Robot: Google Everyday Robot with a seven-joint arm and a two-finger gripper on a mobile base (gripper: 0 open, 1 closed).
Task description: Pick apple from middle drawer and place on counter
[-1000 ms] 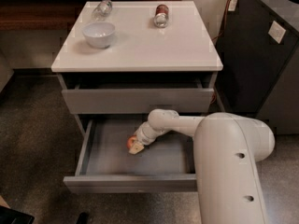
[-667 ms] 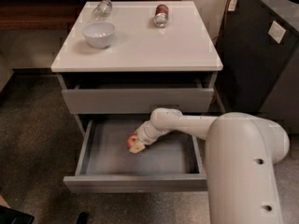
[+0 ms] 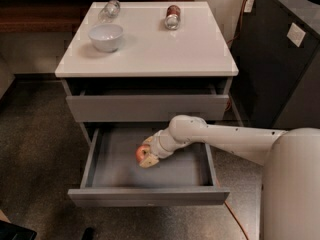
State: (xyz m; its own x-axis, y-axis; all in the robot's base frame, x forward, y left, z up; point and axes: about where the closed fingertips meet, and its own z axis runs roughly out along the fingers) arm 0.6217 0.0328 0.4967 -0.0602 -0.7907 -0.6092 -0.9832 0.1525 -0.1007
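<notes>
Reaching into the middle drawer (image 3: 150,196), our gripper (image 3: 146,160) holds the apple (image 3: 141,152) between its fingers.

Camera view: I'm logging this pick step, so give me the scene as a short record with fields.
gripper: down in the middle drawer, at the apple
apple: inside the drawer, not yet on the counter
middle drawer: pulled open
counter: holds white bowl, can, clear container
</notes>
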